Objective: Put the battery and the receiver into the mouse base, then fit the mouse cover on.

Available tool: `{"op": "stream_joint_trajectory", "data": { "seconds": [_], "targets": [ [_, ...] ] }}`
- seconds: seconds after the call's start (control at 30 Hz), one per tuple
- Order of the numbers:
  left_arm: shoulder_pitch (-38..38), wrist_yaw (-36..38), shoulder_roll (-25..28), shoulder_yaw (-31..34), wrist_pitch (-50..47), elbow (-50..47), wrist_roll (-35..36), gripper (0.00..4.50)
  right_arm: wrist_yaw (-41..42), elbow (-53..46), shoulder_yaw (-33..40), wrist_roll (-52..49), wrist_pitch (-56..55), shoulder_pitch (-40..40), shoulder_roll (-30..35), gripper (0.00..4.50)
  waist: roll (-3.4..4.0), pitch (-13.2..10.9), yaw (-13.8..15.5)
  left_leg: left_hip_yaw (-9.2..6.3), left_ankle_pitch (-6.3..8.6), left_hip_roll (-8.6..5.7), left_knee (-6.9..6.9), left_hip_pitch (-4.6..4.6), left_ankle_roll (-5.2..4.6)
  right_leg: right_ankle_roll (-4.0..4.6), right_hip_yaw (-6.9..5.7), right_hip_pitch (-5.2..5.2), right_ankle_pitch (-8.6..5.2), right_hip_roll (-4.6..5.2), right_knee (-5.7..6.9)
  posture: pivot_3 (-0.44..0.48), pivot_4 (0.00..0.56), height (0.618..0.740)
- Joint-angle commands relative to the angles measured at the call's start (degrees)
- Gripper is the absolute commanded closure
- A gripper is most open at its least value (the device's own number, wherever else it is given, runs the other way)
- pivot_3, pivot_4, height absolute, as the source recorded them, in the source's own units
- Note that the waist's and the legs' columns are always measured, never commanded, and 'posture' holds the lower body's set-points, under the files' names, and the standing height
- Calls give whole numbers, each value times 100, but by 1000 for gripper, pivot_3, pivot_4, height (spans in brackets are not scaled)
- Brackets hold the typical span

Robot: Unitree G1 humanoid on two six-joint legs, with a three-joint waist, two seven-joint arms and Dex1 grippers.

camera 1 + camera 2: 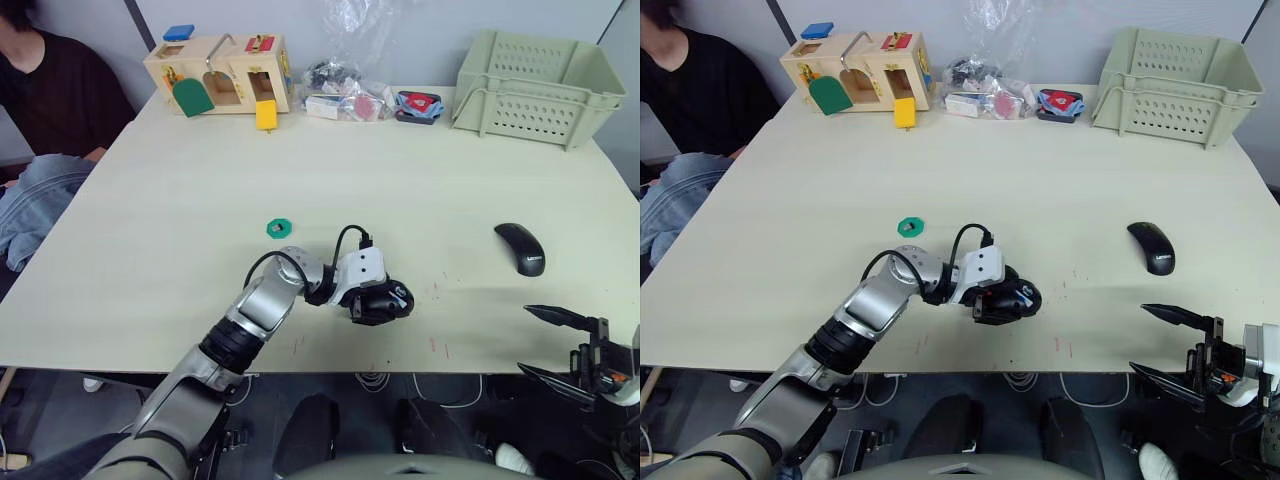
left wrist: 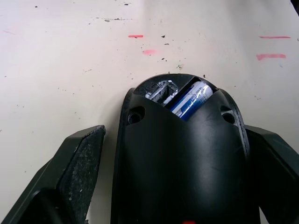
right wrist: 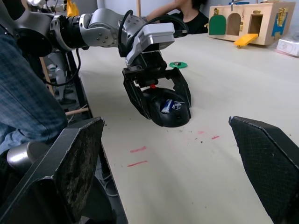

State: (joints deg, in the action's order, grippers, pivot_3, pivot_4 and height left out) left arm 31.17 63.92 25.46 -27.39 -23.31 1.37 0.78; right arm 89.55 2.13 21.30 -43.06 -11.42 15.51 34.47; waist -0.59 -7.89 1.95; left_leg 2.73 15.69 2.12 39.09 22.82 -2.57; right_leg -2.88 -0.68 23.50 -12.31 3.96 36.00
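The black mouse base (image 1: 388, 298) lies near the table's front edge, with its red wheel (image 3: 153, 86) showing. The blue battery (image 2: 189, 100) sits in its open compartment, beside a silvery part (image 2: 160, 91); I cannot tell whether that part is the receiver. My left gripper (image 1: 383, 302) straddles the base, open, with a small gap at one finger (image 2: 84, 158). The glossy mouse cover (image 1: 522, 247) lies on the table to the right, apart from both grippers. My right gripper (image 1: 560, 345) hangs open off the table's front right edge, holding nothing.
A green round disc (image 1: 279, 228) lies just behind my left arm. Along the back edge stand a wooden lock box (image 1: 220, 75), plastic bags of small parts (image 1: 350, 98) and stacked beige crates (image 1: 535, 85). A person (image 1: 50, 90) sits at the far left corner.
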Motion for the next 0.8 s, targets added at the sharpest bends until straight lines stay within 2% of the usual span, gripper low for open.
{"op": "stream_joint_trajectory", "data": {
  "seconds": [0.03, 0.3, 0.6, 0.8],
  "targets": [
    [-59, 278, 198, 240, 46, -227, 307, 35, 35, -47, 148, -65, -64, -50, -25, 0, 8, -6, -18, -1, 0, 1, 0, 0, 0, 0, 0, 0, 0, -1, 0, 0, 150, 740],
    [119, 768, 598, 1019, 32, -319, 1116, 35, 61, 100, 105, 4, -131, -252, -96, 0, 20, -30, -74, 1, 0, 0, 0, 6, 0, 0, 0, 4, 0, -1, 1, 0, 150, 740],
    [-478, -198, 735, 2252, -218, -481, 1560, 35, 70, 291, 137, 85, -306, -321, -196, 0, 23, -38, -113, 3, 0, 1, 0, 2, 0, -1, 2, 4, 1, -3, 4, 0, 150, 740],
    [-698, -213, 1101, 2851, 362, 230, 1631, 35, 81, 397, 97, 124, -370, -397, -213, 0, 22, -46, -116, 3, -1, 3, -1, 0, 1, 0, 2, 6, 1, -7, 7, 0, 150, 740]
  ]
}}
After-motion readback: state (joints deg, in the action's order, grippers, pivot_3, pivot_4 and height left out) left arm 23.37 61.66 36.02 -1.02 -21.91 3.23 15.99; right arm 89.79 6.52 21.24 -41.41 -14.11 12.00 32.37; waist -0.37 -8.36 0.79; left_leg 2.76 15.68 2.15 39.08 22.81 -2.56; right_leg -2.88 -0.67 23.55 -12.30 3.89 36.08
